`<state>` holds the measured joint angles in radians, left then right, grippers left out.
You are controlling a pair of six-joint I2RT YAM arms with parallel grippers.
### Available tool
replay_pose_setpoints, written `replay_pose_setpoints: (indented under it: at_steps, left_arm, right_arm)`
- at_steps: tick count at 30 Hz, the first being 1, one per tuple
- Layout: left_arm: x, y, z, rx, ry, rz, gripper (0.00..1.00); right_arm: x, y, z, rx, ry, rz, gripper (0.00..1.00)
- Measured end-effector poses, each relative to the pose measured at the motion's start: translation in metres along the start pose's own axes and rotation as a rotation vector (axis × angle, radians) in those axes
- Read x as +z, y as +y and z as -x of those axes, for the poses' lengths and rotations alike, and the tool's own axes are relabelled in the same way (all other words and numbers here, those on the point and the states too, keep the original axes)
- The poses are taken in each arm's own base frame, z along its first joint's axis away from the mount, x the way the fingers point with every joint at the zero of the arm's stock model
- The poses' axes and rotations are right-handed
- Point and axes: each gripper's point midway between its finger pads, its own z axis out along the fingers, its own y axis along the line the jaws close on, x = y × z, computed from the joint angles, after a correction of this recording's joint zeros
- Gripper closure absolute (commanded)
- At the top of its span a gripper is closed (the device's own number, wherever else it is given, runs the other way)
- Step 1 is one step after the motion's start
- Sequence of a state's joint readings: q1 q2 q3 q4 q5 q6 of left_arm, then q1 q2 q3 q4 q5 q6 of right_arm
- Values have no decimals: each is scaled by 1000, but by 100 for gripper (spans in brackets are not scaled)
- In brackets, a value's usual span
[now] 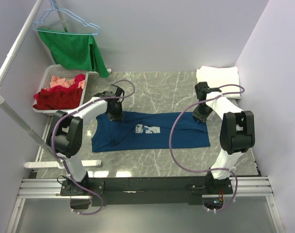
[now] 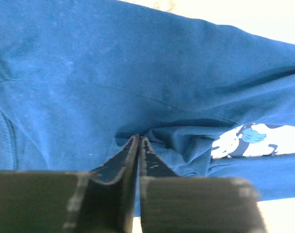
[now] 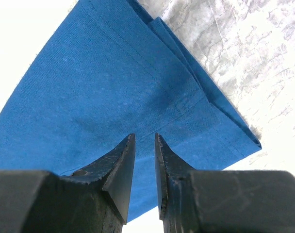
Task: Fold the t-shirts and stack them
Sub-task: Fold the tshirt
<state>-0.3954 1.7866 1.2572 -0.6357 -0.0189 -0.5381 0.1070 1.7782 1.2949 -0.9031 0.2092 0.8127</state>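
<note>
Top external view: marble table point(image 1: 162, 85) fills the middle of the frame, with both arms reaching up from the bottom edge.
Navy t-shirt point(image 1: 179, 135): lies flat across the centre, collar toward frame left and hem toward frame right; the folding looks unfinished.
White t-shirt point(image 1: 218, 75): folded at the table's upper right corner, well apart from the navy one.
Basket point(image 1: 49, 77): upper left, beside the table, holding red and pink cloth.
Chest print point(image 1: 148, 129): wide white strip, face up at the shirt's middle.
Left gripper point(image 2: 139, 139): jaws all but closed at the shirt's upper left, near the shoulder; a pucker of navy cloth gathers at the tips and appears to be pinched.
Right gripper point(image 3: 145, 138): jaws a narrow gap apart over the hem end, at the shirt's upper right; nothing seen clamped.
Risk: lifting on one secure pinch alone would likely drag the shirt askew. The right side may slip free, or the left may catch only the top layer, leaving a crooked fold.
</note>
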Motion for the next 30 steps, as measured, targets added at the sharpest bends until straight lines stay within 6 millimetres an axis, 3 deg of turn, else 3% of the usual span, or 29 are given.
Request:
replay_pose_setpoints:
  at_steps: [13,22,30]
  left_arm:
    - [-5,-3,-18,7,44,-43,99]
    - [-48,-26,-51,101,56,-145,99]
    - [-48,-26,-81,132,126,-158,99]
  right_arm:
    - [4,0,-1,-2,8,-9,70]
    - [4,0,-1,-2,8,-9,71]
    - [4,1,-3,-10,7,-7,68]
